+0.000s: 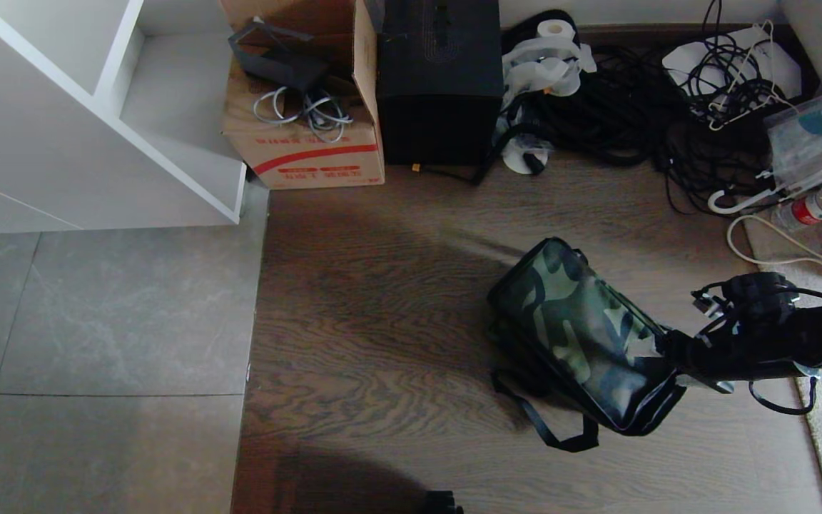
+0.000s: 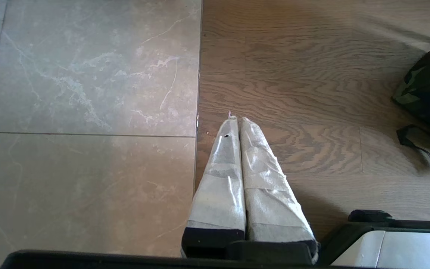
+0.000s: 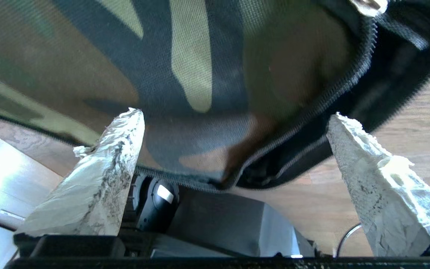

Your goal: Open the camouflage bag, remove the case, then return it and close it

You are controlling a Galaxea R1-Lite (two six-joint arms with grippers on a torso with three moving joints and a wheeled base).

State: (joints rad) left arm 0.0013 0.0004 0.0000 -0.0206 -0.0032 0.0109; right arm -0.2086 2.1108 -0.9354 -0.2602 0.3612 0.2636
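With the bag (image 1: 582, 335) lying lower right on the wood floor, the right gripper (image 3: 233, 149), fingers wide apart at its zipper edge, should probably pinch the lid rim squarely before lifting.

The right claw (image 1: 671, 350) is hidden in the head view behind its own dark wrist where it meets the camouflage bag (image 1: 582, 335), so contact cannot be told. The bag's near corner lies under that arm, and the right wrist view shows both open fingers and a stretch of fabric and zipper (image 3: 312, 112), cut off at the edge
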